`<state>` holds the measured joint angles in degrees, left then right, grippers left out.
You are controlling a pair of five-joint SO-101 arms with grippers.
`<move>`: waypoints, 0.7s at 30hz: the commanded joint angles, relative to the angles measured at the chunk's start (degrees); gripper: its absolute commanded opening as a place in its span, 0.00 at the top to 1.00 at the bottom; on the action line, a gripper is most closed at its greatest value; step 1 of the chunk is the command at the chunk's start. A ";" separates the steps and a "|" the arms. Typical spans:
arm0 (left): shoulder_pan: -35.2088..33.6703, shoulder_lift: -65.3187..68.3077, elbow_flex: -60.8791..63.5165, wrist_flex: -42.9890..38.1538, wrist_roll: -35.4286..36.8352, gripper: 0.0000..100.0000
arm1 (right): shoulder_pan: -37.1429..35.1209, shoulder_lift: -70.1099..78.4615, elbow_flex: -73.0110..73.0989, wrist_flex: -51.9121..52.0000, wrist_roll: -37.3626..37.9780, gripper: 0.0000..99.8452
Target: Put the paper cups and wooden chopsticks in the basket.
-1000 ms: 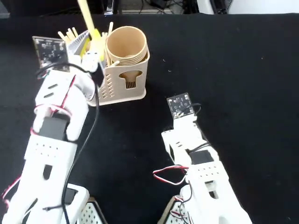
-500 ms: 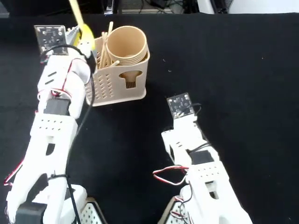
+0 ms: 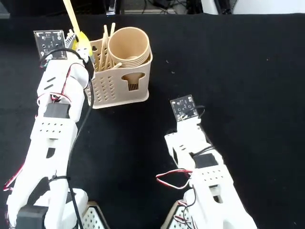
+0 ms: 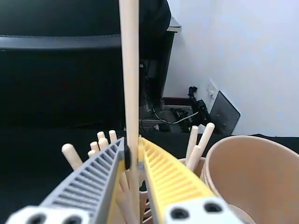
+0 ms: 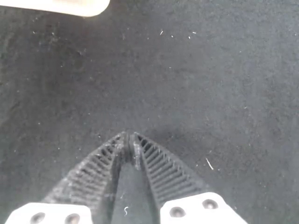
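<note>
A beige perforated basket [image 3: 125, 83] stands at the back of the black table, holding stacked paper cups [image 3: 128, 46] and several wooden chopsticks [image 3: 106, 45]. My left gripper [image 3: 80, 42] sits at the basket's left end, shut on one upright wooden chopstick [image 3: 71, 16]. In the left wrist view that chopstick [image 4: 129, 70] rises between the grey and yellow fingers [image 4: 161, 170], over other chopstick ends [image 4: 100, 142] and a cup rim [image 4: 252, 168]. My right gripper [image 5: 127, 142] is shut and empty, low over bare cloth.
The right arm [image 3: 193, 148] rests mid-table, in front and right of the basket. Black cloth [image 3: 238, 71] spreads wide to the right. A corner of the basket's base [image 5: 70, 7] shows in the right wrist view.
The left arm swung left and back along the basket's left end, carrying the chopstick more upright. The right arm stayed still.
</note>
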<state>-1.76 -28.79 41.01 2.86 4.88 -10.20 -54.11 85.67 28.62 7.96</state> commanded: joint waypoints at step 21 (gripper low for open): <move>-0.04 -6.95 -6.90 8.88 0.44 0.91 | 0.44 -0.57 -0.13 -2.64 0.09 0.99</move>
<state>-1.85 -30.99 36.26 11.56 4.88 -10.20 -54.11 85.67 27.38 7.96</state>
